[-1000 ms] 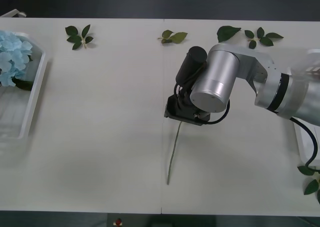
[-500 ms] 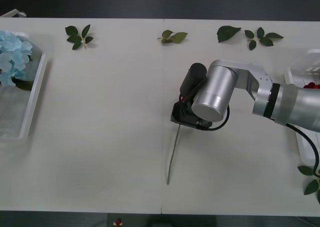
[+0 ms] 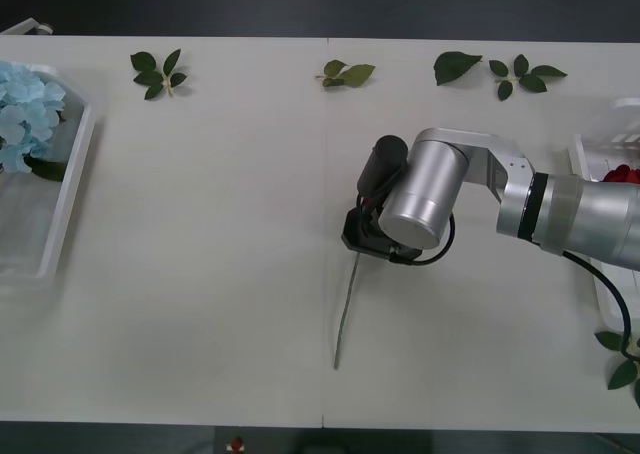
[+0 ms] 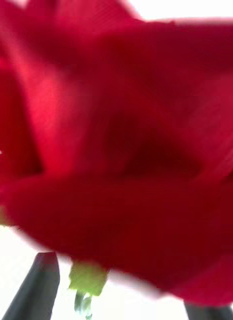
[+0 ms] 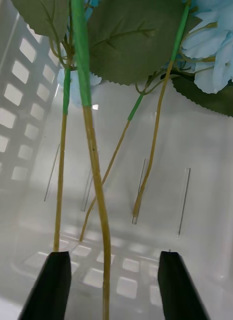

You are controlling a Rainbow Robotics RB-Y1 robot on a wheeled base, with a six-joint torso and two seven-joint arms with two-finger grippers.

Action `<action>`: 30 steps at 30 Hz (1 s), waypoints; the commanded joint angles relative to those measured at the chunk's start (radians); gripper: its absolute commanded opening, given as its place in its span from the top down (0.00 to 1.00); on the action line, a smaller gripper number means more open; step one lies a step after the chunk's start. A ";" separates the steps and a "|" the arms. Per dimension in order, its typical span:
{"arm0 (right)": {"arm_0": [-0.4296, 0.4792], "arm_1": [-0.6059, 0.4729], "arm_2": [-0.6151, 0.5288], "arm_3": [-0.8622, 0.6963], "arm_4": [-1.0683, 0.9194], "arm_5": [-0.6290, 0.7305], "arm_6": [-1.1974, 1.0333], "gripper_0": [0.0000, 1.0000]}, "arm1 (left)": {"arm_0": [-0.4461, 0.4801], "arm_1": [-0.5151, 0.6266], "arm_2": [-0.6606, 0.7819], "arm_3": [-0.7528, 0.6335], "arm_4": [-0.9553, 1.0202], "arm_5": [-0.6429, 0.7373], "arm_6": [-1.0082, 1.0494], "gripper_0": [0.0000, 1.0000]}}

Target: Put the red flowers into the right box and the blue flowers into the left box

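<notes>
Right pincer [image 3: 372,236]: you have it low over the middle of the tabletop [image 3: 200,224], at the top end of a thin green stem; its fingers [image 4: 39,287] stand apart at either side of a rose, so you see it released, not clamped.
Red flower on the tabletop: the rose head [image 4: 126,150] sits right in front of your right wrist camera, pale green base between the two fingers; its stem [image 3: 345,309] lies flat, running from the pincer toward the near edge.
Right box [image 3: 600,144]: white, at the tabletop's right edge, with red flowers [image 3: 622,172] showing inside it behind your right arm.
Left pincer [image 5: 114,285]: you have it spread wide above the left box [image 3: 70,174], a yellow-green stem running between its fingers without contact on either side.
Blue flowers [image 3: 25,114]: lying in the far end of the left box, stems [image 5: 94,165] and big leaves [image 5: 131,40] over its white slotted floor.
Loose leaf sprigs [image 3: 158,73]: several lie along the far edge of the tabletop, more at the right near corner.
</notes>
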 commanded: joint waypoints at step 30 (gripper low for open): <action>-0.167 -0.179 -0.276 0.059 -0.337 0.147 0.651 1.00 | -0.167 0.029 -0.223 -0.375 0.354 0.068 0.066 0.11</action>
